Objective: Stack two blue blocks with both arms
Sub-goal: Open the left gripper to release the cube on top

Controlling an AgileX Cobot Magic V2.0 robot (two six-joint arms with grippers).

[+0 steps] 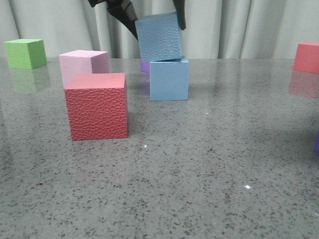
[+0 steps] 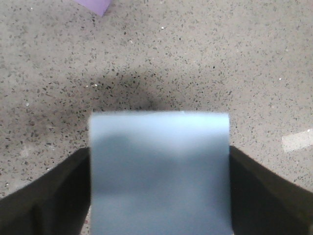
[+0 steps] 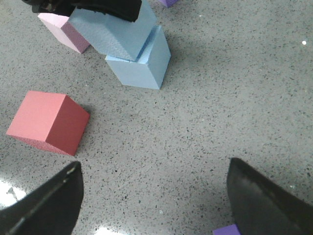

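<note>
The smooth light blue block (image 1: pixel 169 79) stands on the table at middle back. The pebbled, greyer blue block (image 1: pixel 159 36) sits tilted on top of it, held between the dark fingers of my left gripper (image 1: pixel 157 22). In the left wrist view the held block (image 2: pixel 160 171) fills the gap between the two fingers. The right wrist view shows both blocks, the smooth one (image 3: pixel 142 66) below and the pebbled one (image 3: pixel 115 32) above under the left gripper. My right gripper (image 3: pixel 154 196) is open and empty above bare table, away from the blocks.
A red cube (image 1: pixel 97 105) stands front left with a pink cube (image 1: pixel 82 64) behind it. A green cube (image 1: pixel 25 53) is far left, another red cube (image 1: pixel 306 57) far right. A purple cube (image 1: pixel 145 66) peeks out behind the stack; a purple corner (image 3: pixel 227 230) lies by the right gripper.
</note>
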